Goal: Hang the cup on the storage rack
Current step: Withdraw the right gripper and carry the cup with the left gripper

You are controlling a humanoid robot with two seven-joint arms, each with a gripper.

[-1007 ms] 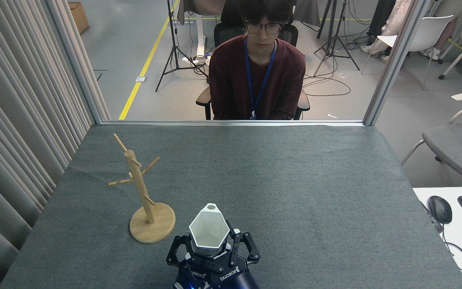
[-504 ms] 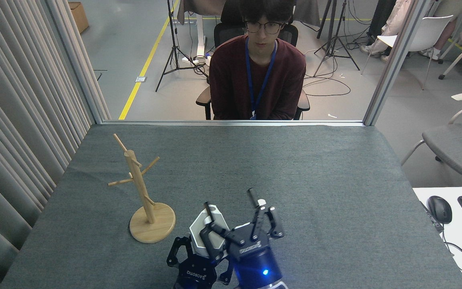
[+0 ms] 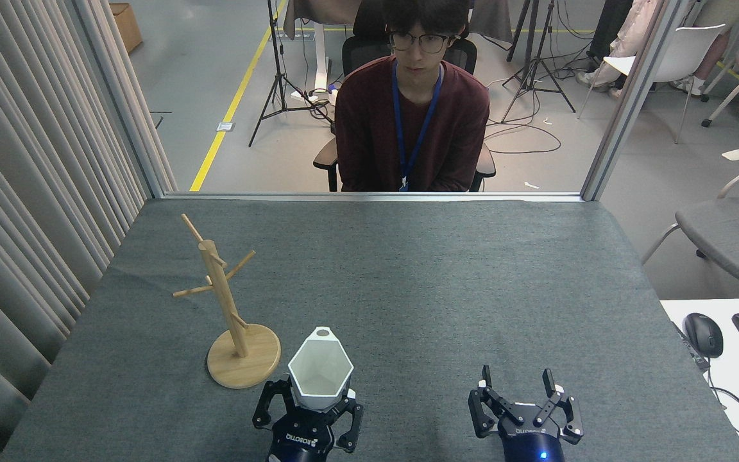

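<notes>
One view only, from the robot's head: looks forward and down across the grey bench [image 3: 446, 282], near enough that the near edge is cut off. Faces a seated person [image 3: 411, 122] beyond the far edge, well past both grippers.

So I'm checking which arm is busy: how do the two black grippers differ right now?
The left gripper is shut on the white faceted cup, beside the wooden mug tree; the right gripper is open and empty. The left sits near the tree's base, the right farther off. Both are low at the table's near edge.
</notes>
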